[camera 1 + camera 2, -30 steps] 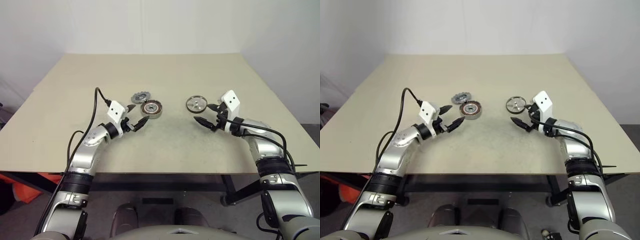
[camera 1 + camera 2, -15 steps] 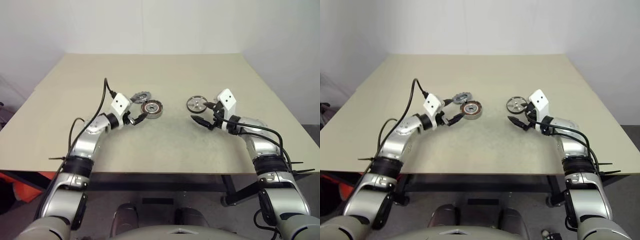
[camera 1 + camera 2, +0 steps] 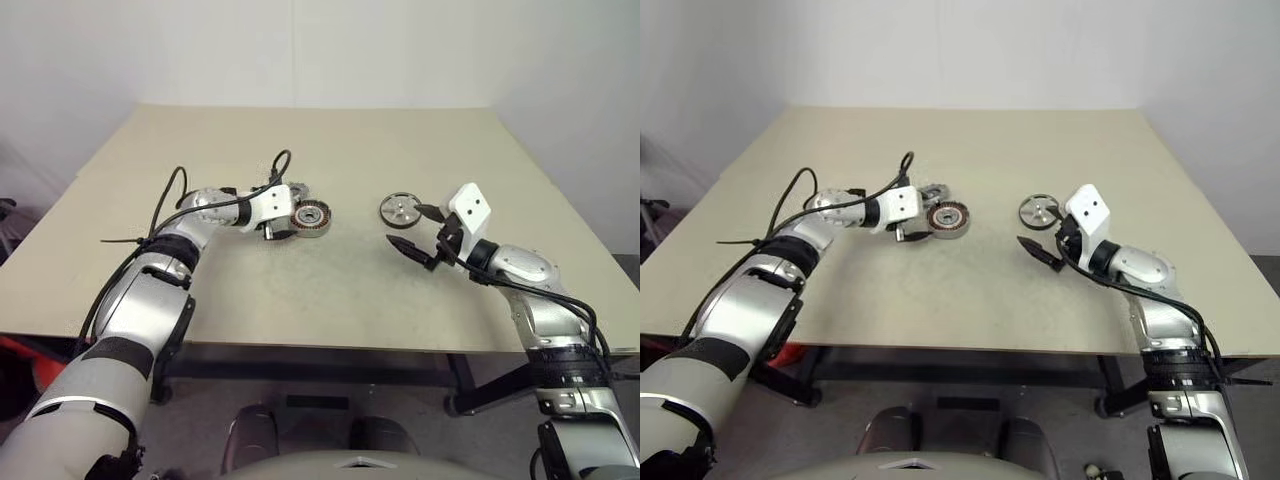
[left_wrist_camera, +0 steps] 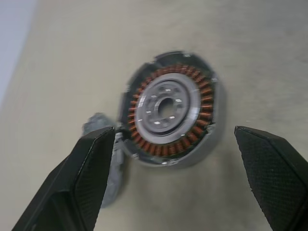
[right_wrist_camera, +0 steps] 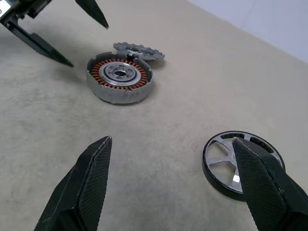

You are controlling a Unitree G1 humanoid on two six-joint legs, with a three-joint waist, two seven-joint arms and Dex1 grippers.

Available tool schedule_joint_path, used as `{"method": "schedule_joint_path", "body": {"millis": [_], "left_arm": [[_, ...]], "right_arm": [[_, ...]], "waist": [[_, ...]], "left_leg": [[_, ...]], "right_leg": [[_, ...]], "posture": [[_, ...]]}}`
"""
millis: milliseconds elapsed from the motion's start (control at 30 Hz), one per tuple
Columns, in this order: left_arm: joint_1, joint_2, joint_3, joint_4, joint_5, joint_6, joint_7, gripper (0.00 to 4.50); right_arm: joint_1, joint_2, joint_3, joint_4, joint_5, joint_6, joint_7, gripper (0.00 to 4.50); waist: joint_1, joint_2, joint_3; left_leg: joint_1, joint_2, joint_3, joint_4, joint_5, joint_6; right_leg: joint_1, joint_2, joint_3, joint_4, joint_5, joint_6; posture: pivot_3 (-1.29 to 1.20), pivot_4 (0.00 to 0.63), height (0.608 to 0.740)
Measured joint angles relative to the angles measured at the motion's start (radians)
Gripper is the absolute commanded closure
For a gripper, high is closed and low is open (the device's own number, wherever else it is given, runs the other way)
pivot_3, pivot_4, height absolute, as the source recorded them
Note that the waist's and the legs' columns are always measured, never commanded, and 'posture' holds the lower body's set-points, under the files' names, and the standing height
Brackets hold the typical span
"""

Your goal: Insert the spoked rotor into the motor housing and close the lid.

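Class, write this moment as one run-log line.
left gripper: open, facing motor housing | right gripper: open, empty | spoked rotor: on table | lid: off

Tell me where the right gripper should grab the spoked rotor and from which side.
Probably across the thin outer rim of the spoked rotor, coming down from above. It lies flat on the table with bare surface all round, so the open right gripper beside it could set one finger on each side of the rim; the hub looks too small and low.

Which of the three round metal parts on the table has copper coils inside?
The housing, the ring in front of the left tool. The lid behind it is dull grey and toothed; the rotor is a silver spoked wheel.
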Motion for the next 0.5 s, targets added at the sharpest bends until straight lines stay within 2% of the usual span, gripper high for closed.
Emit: {"method": "schedule_joint_path", "body": {"millis": [267, 500], "left_arm": [[-0.035, -0.046, -0.061, 0.073, 0.114, -0.004, -0.023, 0.32], [-0.065, -0.06, -0.098, 0.088, 0.191, 0.013, 0.041, 0.32]], "right_arm": [[0.103, 0.002, -0.042, -0.14, 0.026, 0.051, -0.087, 0.0], [0.165, 0.012, -0.052, -0.204, 0.032, 0.069, -0.145, 0.0]], "waist": [[0.008, 0.0, 0.0], [0.016, 0.0, 0.0]], "left_leg": [[0.002, 0.0, 0.0, 0.0, 0.0, 0.0], [0.003, 0.0, 0.0, -0.001, 0.0, 0.0]], "right_leg": [[0.002, -0.001, 0.0, 0.0, 0.0, 0.0], [0.003, -0.001, 0.0, 0.0, 0.0, 0.0]], "posture": [[0.0, 0.0, 0.74], [0.0, 0.0, 0.74]]}}
